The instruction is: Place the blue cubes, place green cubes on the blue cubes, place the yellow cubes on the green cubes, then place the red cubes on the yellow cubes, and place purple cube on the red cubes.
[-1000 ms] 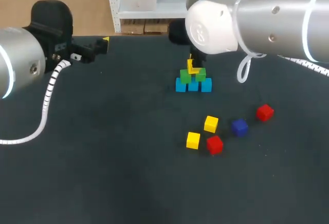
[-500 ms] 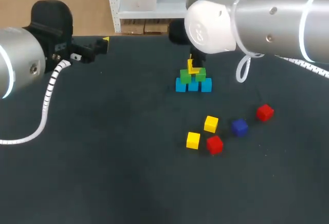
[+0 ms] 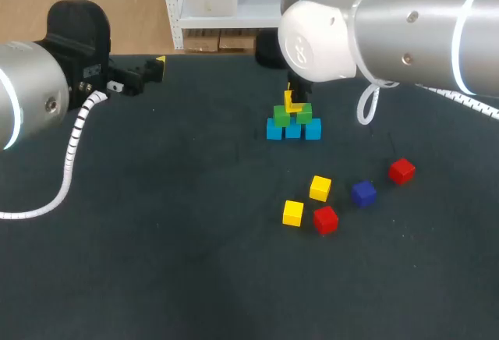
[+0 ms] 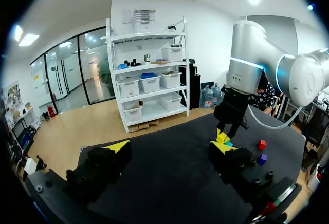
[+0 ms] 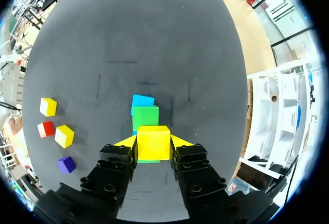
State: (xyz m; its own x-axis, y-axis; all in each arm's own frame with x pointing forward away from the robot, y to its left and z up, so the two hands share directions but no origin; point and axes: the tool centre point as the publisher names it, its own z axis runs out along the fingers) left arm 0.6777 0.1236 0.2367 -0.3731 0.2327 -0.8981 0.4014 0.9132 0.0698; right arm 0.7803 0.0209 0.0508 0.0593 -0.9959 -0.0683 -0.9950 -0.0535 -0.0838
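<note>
Yellow cube (image 5: pixel 153 141) sits clamped between the fingers of the right gripper (image 5: pixel 153 144), over 2 green cubes (image 3: pixel 281 115) stacked on 3 blue cubes (image 3: pixel 274 129) at upper centre of the head view, while the left gripper (image 4: pixel 169 148), at upper left, holds its fingers wide apart with nothing between.

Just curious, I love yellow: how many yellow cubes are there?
3. One small yellow cube sits in the right gripper above the green cubes; two loose yellow cubes lie on the table beside a red cube.
</note>
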